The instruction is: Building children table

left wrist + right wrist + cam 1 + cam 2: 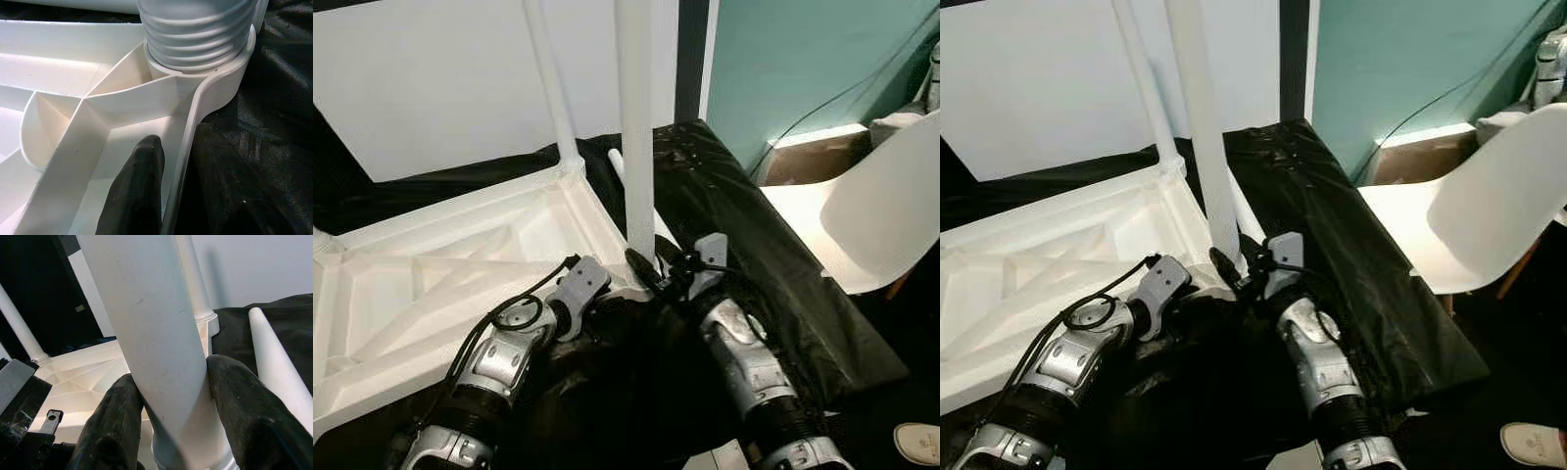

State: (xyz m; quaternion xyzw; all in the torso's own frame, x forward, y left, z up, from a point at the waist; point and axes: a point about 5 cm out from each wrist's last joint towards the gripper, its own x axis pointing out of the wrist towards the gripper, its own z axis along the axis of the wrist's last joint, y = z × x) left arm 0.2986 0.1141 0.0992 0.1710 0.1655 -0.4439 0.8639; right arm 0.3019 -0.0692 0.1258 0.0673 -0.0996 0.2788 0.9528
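Right gripper (168, 396): both black fingers (115, 426) are closed against opposite sides of the upright white leg (636, 127), low on the shaft, just above the corner socket (220, 83) where its ribbed, threaded end (195, 34) enters the tabletop.

Left gripper (602, 284): one finger (139, 191) lies inside the ribbed underside, the other outside on the cloth, so the tabletop's rim wall (188, 147) is pinched between them beside that socket.

Upturned tabletop (440, 264): white moulded plastic, resting underside-up on black sheeting (744, 225). A second leg (548, 78) already stands in the far corner; another leg (276, 367) lies loose on the sheeting nearby. A white chair (1469, 215) stands well apart on the robot's right.

Handling, as a judgement: the parts look light, hollow and stiff, with a smooth, probably slippery finish. The low grip suits turning the leg and keeping it square to the thread; a higher hold would risk levering it aslant and cross-threading. The thin rim is a fair bracing point but could flex under hard squeezing.
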